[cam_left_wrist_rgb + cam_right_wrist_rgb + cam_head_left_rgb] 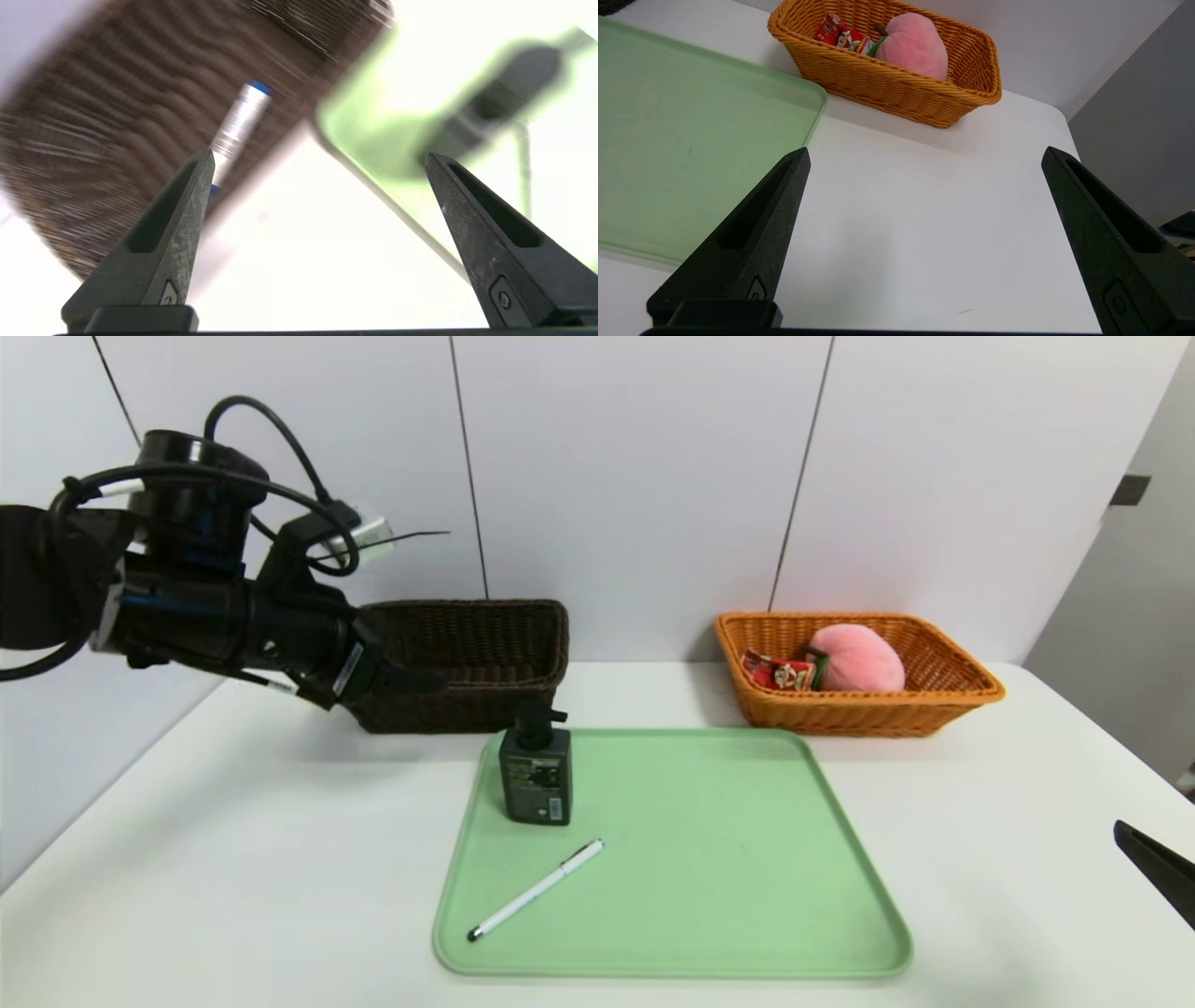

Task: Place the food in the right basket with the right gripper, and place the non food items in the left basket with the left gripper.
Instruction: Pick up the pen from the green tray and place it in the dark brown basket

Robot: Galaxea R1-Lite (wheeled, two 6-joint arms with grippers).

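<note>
Left claw (317, 158): jaws spread wide, nothing between them; it hangs above the counter (233, 821) at the near end of the dark brown basket (485, 663).
Right claw (924, 156): parked above the counter's right edge, jaws wide apart, empty.
Step in hand: judged to be the reach for the next non-food item, the pump bottle (535, 775) or the pen (537, 889).
How to do it well: come down over the bottle from above, jaws square to its flat sides, gripping the body below the pump so it does not tip; the thin pen needs the jaws across its shaft, close to the tray (747, 859).
Dark brown basket: the marker is still in the air above it.
Orange basket (934, 700): holds the plush peach (859, 658) and the snack packet (780, 670), side by side.
Tray: bottle upright at its far left corner, pen lying slantwise nearer.
</note>
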